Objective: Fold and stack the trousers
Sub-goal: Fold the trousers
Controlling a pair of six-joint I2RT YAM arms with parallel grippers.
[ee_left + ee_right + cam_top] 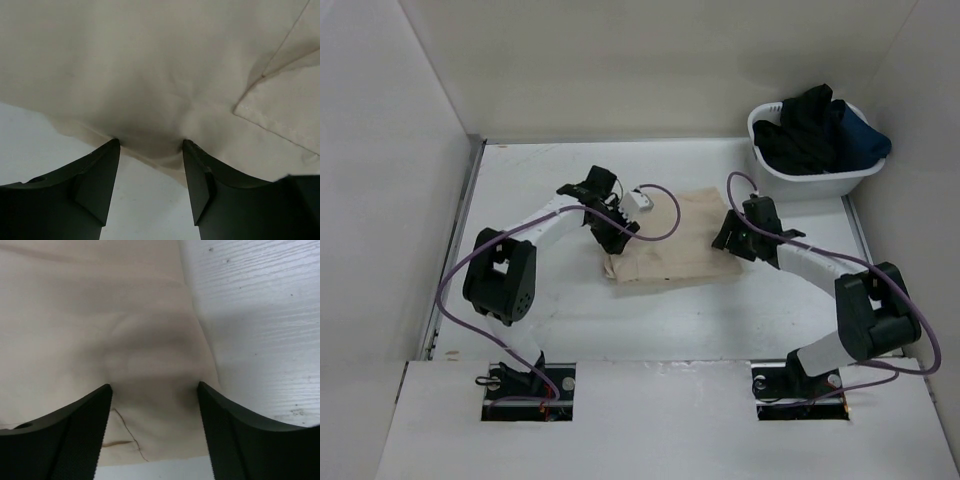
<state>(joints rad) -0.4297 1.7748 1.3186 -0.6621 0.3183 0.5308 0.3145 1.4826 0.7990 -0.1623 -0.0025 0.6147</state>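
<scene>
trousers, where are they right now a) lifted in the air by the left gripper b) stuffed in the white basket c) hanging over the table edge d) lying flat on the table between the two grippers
d: the trousers lie flat on the table, with the left gripper at one edge and the right gripper at the other, both open.

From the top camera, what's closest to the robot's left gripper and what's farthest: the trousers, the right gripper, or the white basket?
1. The trousers, right under the left gripper, mid-table.
2. The right gripper, at the trousers' right edge.
3. The white basket, in the far right corner.
</scene>
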